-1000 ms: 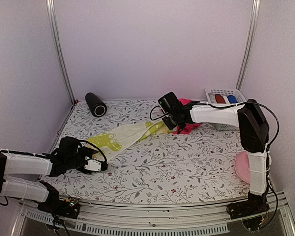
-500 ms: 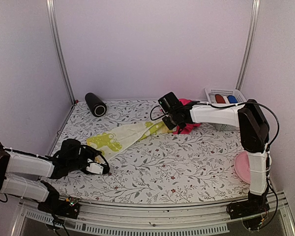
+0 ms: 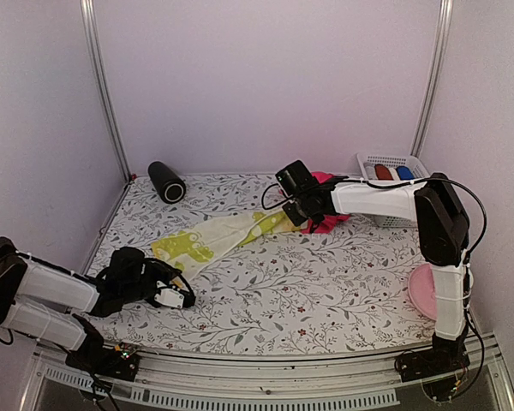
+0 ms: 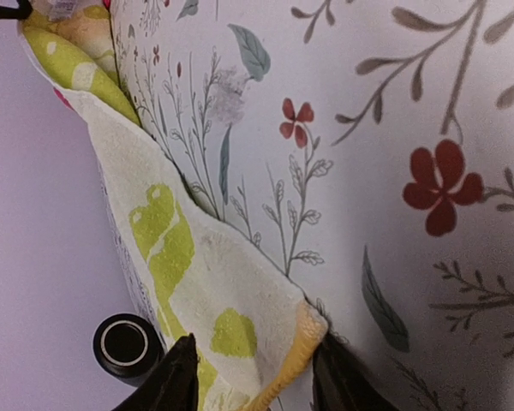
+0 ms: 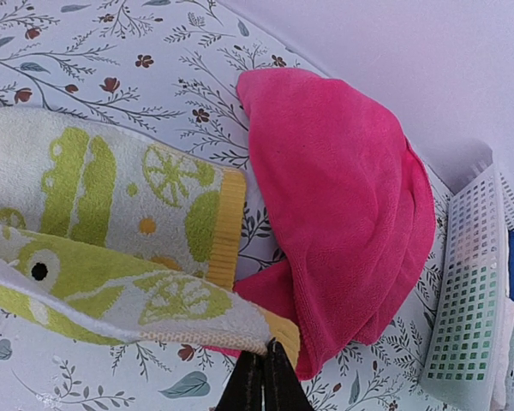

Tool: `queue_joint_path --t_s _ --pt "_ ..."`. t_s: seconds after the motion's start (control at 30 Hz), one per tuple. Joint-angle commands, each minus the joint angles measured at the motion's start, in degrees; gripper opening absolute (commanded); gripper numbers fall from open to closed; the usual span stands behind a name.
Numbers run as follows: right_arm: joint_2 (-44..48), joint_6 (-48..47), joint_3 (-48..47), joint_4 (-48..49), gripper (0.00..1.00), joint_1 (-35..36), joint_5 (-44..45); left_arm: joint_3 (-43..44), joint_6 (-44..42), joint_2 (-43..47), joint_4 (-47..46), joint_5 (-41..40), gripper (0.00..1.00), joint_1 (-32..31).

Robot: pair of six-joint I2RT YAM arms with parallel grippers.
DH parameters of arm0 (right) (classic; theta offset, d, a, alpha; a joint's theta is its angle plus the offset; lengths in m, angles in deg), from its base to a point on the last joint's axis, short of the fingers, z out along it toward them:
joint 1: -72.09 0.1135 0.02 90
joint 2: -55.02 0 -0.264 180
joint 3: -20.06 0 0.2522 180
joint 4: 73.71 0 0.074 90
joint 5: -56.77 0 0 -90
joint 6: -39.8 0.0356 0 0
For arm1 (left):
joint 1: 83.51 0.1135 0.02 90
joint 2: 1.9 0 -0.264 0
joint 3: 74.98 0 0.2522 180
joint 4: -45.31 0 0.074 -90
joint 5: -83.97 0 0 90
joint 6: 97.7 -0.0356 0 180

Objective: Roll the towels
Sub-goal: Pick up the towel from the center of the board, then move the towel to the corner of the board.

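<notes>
yellow towel (image 4: 197, 282): looped terry cloth, matt, coarse nap
pink towel (image 5: 343, 197): plush cloth, matt
table cover (image 3: 325, 274): smooth printed sheet, matt
basket (image 5: 471, 300): hard plastic mesh

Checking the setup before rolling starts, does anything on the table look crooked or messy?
Yes. The yellow towel is stretched diagonally and twisted, folded over itself rather than flat, its far corner pinched in the right hand. Beside it, the pink towel sits crumpled in a heap.

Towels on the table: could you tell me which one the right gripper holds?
The pale cloth towel with yellow-green print, pinched at its corner; the hot pink cloth towel lies loose.
</notes>
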Motion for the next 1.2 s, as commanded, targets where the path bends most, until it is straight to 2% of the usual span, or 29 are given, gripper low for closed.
queue_joint_path --t_s 0.0,0.1,0.2,0.23,0.43,0.7,0.87,1.03,1.17 --pt "2.8 0.6 0.5 -0.6 0.02 -0.4 -0.7 -0.7 0.2 -0.2 0.7 1.1 0.42 -1.1" --pt "2.8 0.6 0.6 -0.6 0.02 -0.4 -0.8 0.4 1.6 -0.2 2.3 2.1 0.29 -1.4" --pt "2.8 0.5 0.7 -0.6 0.02 -0.5 -0.8 1.7 3.9 -1.0 2.7 2.2 0.1 -1.9" --pt "2.7 0.5 0.7 -0.6 0.02 -0.4 -0.8 2.2 4.8 -1.3 2.9 2.1 0.0 -1.9" --pt "3.1 0.1 0.6 -1.1 0.02 -0.5 -1.5 3.3 10.6 -1.0 3.0 1.9 0.0 -2.0" --pt "6.3 -0.4 0.8 -4.7 0.02 -0.5 -6.1 11.2 29.2 5.3 7.7 2.5 0.0 2.2" --pt "9.2 -0.2 2.0 -6.1 0.02 -0.6 -13.6 15.1 38.0 9.7 9.9 1.1 0.0 6.4" --pt "7.6 0.7 1.1 -11.9 0.02 -0.6 -20.6 17.0 44.5 12.4 12.0 -3.2 0.0 10.0" --pt "3.5 1.6 -1.5 -15.5 0.02 -0.6 -19.7 17.4 46.9 13.2 12.9 -7.2 0.0 12.6"
